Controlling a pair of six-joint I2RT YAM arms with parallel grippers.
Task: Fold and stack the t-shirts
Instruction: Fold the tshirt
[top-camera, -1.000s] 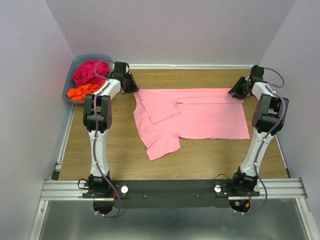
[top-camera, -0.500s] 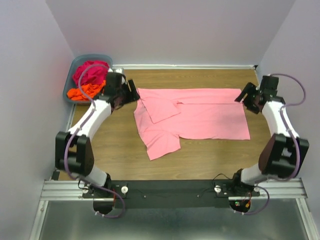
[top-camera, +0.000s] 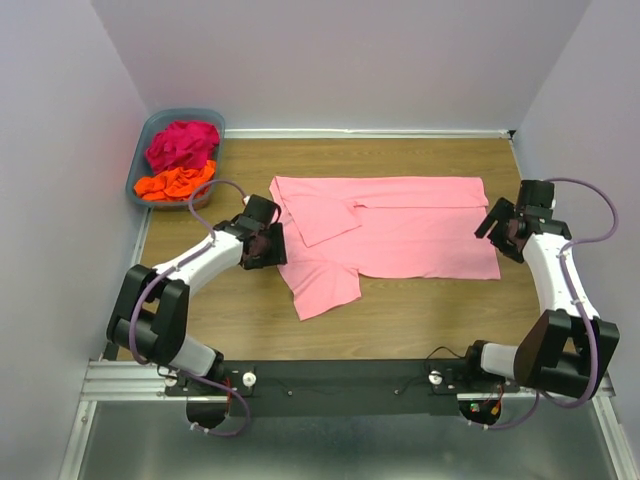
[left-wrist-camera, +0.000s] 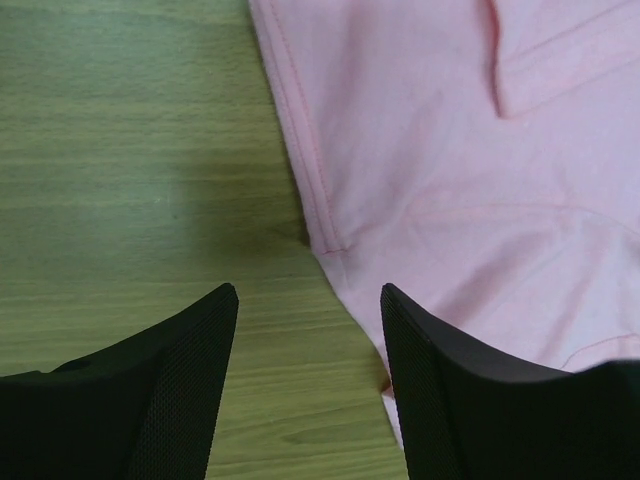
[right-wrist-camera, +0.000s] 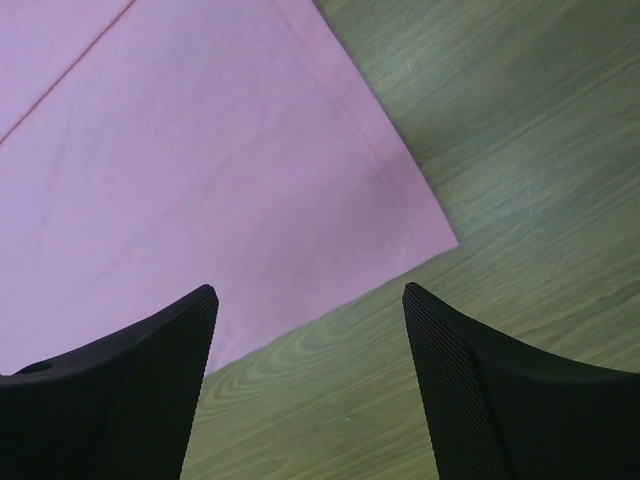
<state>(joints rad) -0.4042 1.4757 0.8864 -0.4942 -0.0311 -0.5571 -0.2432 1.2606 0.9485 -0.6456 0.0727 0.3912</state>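
The light pink t-shirt (top-camera: 400, 230) lies spread flat on the wooden table, with one sleeve folded in and its lower left part sticking out toward me. It also shows in the left wrist view (left-wrist-camera: 480, 150) and the right wrist view (right-wrist-camera: 200, 180). My left gripper (top-camera: 270, 244) is open and empty at the shirt's left edge, with the hem just ahead of its jaws (left-wrist-camera: 309, 292). My right gripper (top-camera: 496, 224) is open and empty above the shirt's near right corner (right-wrist-camera: 309, 292). The magenta t-shirt (top-camera: 182, 143) and the orange t-shirt (top-camera: 175, 183) lie crumpled in the basket.
The grey-blue plastic basket (top-camera: 148, 136) stands at the far left corner, against the left wall. Pale walls close the table on three sides. A metal rail (top-camera: 350, 378) carrying the arm bases runs along the near edge.
Both arms have drawn back toward me. The left gripper moved from beside the basket to the shirt's left edge. The right gripper moved down the shirt's right edge to its near corner.
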